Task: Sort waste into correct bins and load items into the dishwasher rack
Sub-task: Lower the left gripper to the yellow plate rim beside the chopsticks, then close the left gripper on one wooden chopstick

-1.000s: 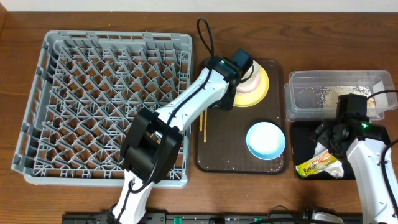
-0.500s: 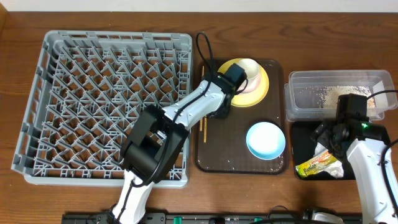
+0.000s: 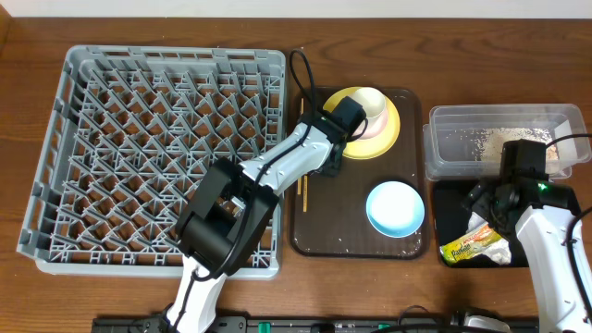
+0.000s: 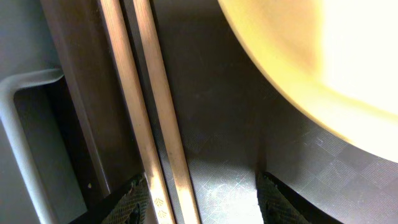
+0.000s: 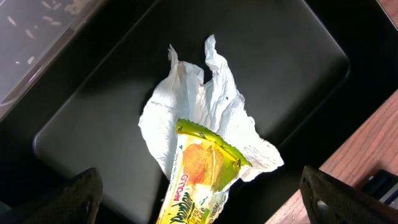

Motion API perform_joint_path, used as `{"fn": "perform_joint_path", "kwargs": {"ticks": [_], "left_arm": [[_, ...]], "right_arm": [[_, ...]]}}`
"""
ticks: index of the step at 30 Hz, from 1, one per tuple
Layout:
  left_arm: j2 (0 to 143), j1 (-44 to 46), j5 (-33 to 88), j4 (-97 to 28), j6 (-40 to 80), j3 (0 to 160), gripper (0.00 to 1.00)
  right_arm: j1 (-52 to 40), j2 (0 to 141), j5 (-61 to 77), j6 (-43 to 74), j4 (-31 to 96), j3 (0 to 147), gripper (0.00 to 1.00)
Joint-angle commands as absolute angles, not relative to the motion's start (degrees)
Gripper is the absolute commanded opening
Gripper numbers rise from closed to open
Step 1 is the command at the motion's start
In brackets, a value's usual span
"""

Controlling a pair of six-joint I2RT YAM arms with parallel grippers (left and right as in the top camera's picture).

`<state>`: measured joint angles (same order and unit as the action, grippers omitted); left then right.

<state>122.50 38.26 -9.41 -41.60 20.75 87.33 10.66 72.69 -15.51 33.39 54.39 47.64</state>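
Two thin wooden chopsticks point(image 4: 168, 124) lie on the dark brown flat tray point(image 4: 230, 124) beside the yellow plate point(image 4: 323, 56), left jaws spread wide around them. Right jaws hang wide apart over the shallow black tub point(image 5: 93, 124) with a crumpled white paper napkin point(image 5: 205, 106) in it.

- A robotics lab bench set up as a dish-clearing station: a left arm point(image 3: 277, 166) and a right arm point(image 3: 555, 250) are mounted at a wooden table point(image 3: 28, 296).
- A grey commercial dishwasher rack point(image 3: 55, 139), a brown tray point(image 3: 324, 222), a clear plastic tub point(image 3: 431, 139) and a black tub point(image 3: 449, 222) stand on it.
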Motion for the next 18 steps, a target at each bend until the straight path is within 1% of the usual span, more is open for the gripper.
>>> {"fn": "perform_joint_path", "kwargs": {"ticks": [1,6,12,18], "left_arm": [[124.14,38.2,-9.65,-42.04,21.85,84.99,0.6],[124.14,38.24,-9.1,-41.28,25.28,82.35,0.6],[124.14,38.24,-1.41,-39.94,25.34,80.29,0.6],[123.96,38.24,1.78,-39.75,25.3,80.31,0.6]], "right_arm": [[11.07,72.23,-16.91,33.17,54.43,48.64,0.99],[11.07,72.23,-16.91,33.17,54.43,48.64,0.99],[11.07,72.23,-16.91,33.17,54.43,48.64,0.99],[11.07,72.23,-16.91,33.17,54.43,48.64,0.99]]}}
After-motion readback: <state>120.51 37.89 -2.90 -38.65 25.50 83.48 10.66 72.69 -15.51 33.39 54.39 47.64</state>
